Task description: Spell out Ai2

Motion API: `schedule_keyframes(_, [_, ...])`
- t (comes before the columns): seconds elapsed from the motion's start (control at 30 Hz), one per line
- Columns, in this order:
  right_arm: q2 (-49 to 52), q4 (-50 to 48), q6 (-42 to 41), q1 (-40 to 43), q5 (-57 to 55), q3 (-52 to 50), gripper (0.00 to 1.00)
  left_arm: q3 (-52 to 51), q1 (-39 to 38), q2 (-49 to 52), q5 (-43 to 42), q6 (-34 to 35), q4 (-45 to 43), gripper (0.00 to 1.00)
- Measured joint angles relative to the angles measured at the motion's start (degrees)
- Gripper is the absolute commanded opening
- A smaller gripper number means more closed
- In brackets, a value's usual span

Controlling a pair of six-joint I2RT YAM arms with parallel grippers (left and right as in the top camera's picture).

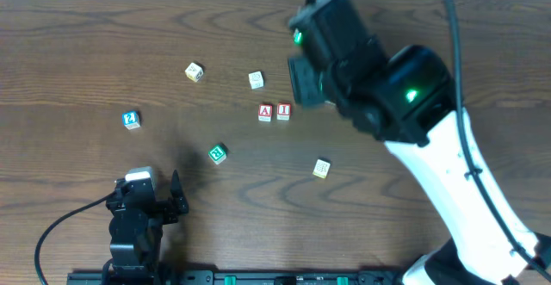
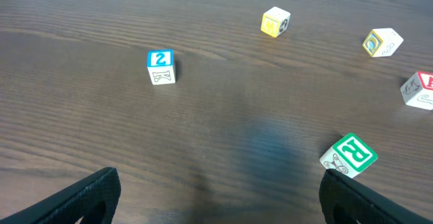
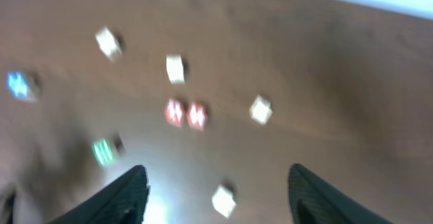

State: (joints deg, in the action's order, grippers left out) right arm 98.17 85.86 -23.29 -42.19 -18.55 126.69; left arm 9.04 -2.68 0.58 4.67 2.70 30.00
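The red "A" cube (image 1: 265,112) and red "I" cube (image 1: 283,111) sit side by side, slightly apart, at mid-table. The blue "2" cube (image 1: 131,120) lies apart at the left, upright in the left wrist view (image 2: 161,66). My left gripper (image 2: 218,176) stands open and empty near the front edge, short of the "2" cube. My right gripper (image 3: 216,170) hangs open and empty high above the table. Its blurred view shows the two red cubes (image 3: 185,113) and the blue cube (image 3: 18,84) far below. In the overhead view the right wrist (image 1: 323,52) hides its fingers.
A green cube (image 1: 217,153) lies just beyond my left gripper's right finger (image 2: 352,197). Pale cream cubes are scattered at the back left (image 1: 195,71), behind the red pair (image 1: 256,80), and to the front right (image 1: 321,168). The right arm (image 1: 448,164) spans the table's right side.
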Motion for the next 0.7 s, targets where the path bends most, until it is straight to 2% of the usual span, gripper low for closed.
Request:
schedule_keyframes(0.07, [-1.99,2.1,-1.16,-2.97,-0.76,-5.16,0.63,0.0,0.02,0.0,0.0,0.0,0.0,0.95])
schedule_keyframes(0.23, [-11.54,-0.2,-4.48,-11.72,-1.95,-23.69,0.69,0.0,0.0,0.0,0.02,-0.02,-0.02,0.95])
schedule_keyframes(0.4, [-28.72,-7.08,-7.43,-18.34,-1.64,-40.44,0.99,0.0,0.0,0.0,-0.02,-0.02,0.0,0.95])
schedule_keyframes(0.53, [-40.54,-10.56,-7.91,-19.37,-0.44,-46.47,0.99,0.0,0.0,0.0,0.0,-0.02,0.0,0.95])
schedule_keyframes(0.7, [-46.18,-10.58,-8.0,-19.45,0.96,-48.19,0.99,0.0,0.0,0.0,0.0,-0.02,0.0,0.95])
